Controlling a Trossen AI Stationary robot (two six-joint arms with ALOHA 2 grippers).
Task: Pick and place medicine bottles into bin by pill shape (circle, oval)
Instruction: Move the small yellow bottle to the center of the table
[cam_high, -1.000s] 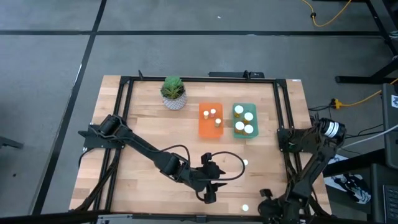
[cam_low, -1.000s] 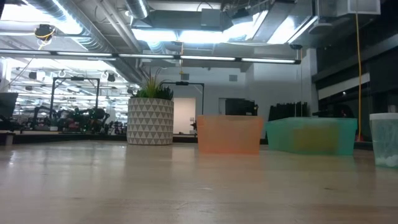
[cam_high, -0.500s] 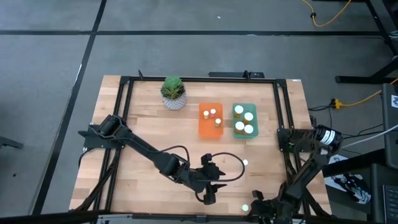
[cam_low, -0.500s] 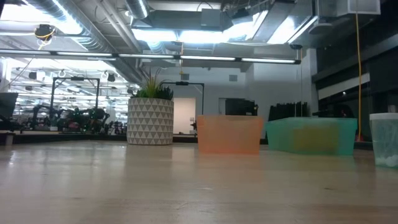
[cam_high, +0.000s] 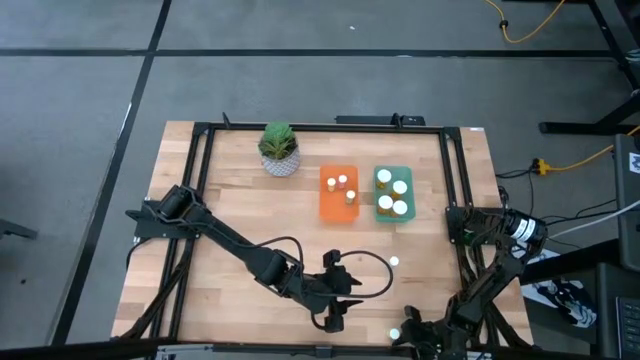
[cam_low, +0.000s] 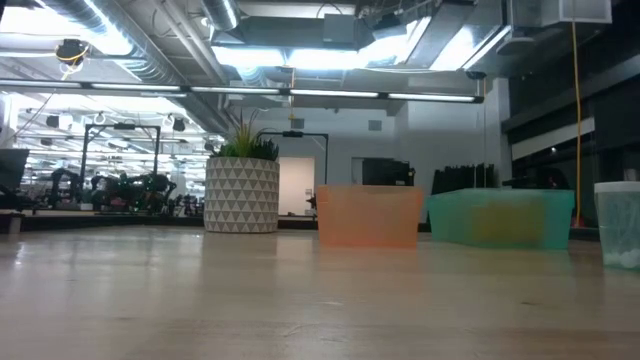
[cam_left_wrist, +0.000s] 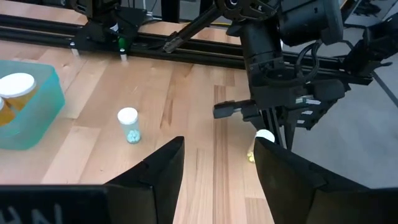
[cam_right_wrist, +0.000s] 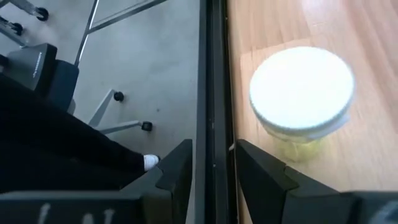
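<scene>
A medicine bottle (cam_right_wrist: 303, 87) with a wide white cap and a clear yellowish body stands at the table's near edge; it also shows in the high view (cam_high: 394, 333). My right gripper (cam_right_wrist: 214, 165) is open just beside it, touching nothing; the high view (cam_high: 410, 328) shows it to the bottle's right. A second bottle (cam_left_wrist: 128, 123) stands upright farther in on the table (cam_high: 394, 262). My left gripper (cam_left_wrist: 219, 165) is open and empty near the table's front middle (cam_high: 335, 318). Three narrow-capped bottles stand in the orange bin (cam_high: 339, 205); several wide-capped ones stand in the teal bin (cam_high: 393, 215).
A white-potted green plant (cam_high: 279, 150) stands at the far left of the bins. A black frame rail (cam_right_wrist: 214, 74) runs along the table's edge right beside the near bottle. The low view shows the plant pot (cam_low: 241, 195), both bins and a bottle (cam_low: 620, 225) at the right.
My right gripper has gone along the near edge toward the table's left, closing in on the bottle that stands there. The bottle has stayed where it was.
</scene>
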